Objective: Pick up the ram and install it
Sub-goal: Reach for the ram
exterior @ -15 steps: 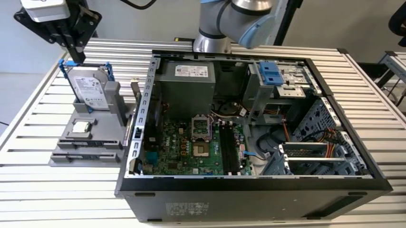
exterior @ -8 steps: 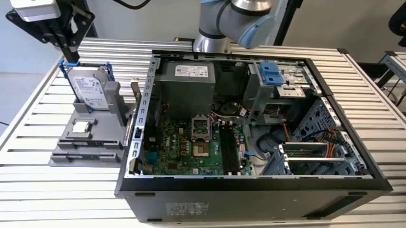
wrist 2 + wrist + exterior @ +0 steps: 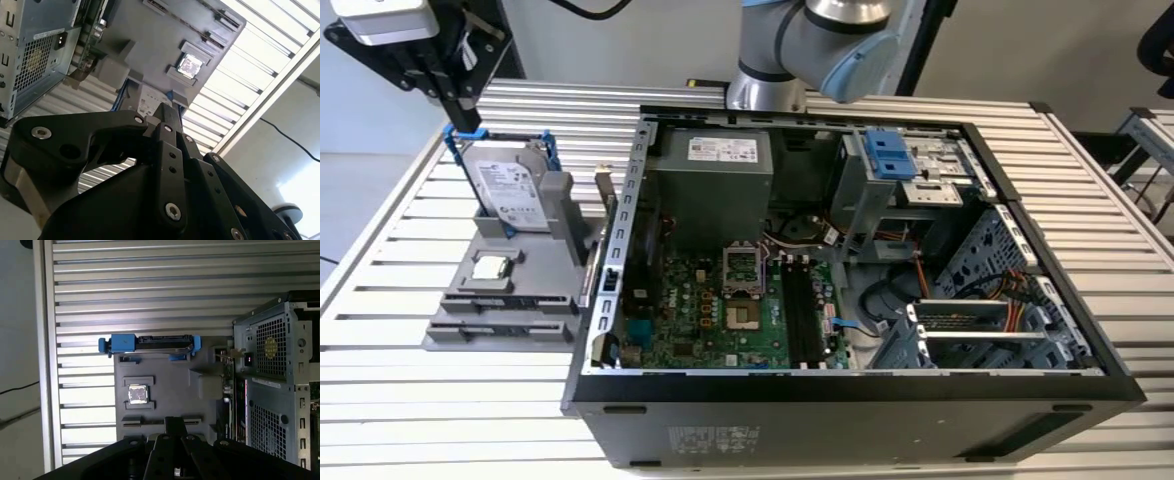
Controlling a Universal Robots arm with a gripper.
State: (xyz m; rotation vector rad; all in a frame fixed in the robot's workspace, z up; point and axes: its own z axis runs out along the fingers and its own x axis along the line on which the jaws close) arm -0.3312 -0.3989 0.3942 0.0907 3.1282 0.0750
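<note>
From the exterior view I see inside the open computer case (image 3: 854, 398): a green motherboard (image 3: 707, 310) with two long black slots (image 3: 803, 310) and a grey metal power supply (image 3: 707, 185) behind it. The case lies on a counter (image 3: 454, 400) made of ribbed aluminium profiles.

On the exterior view's left of the case stands a grey holder (image 3: 507, 322) of matte plastic. It carries a silver hard drive (image 3: 507, 190) with blue rails, standing upright, and a small square processor chip (image 3: 491, 267) lying flat.

The ram (image 3: 603, 215) is a thin, long, flat stick. It stands on its edge in a long narrow mount at the front of the holder, in front of the chip, and it is not in the slots. In the first wrist view it appears as a narrow line just below the chip.

The black gripper (image 3: 464, 124) hangs just over the top blue rail of the hard drive; whether it touches, I cannot tell. In both wrist views its fingertips (image 3: 174, 421) are pressed together with nothing between them, and the chip (image 3: 190, 65) lies beyond them.
</note>
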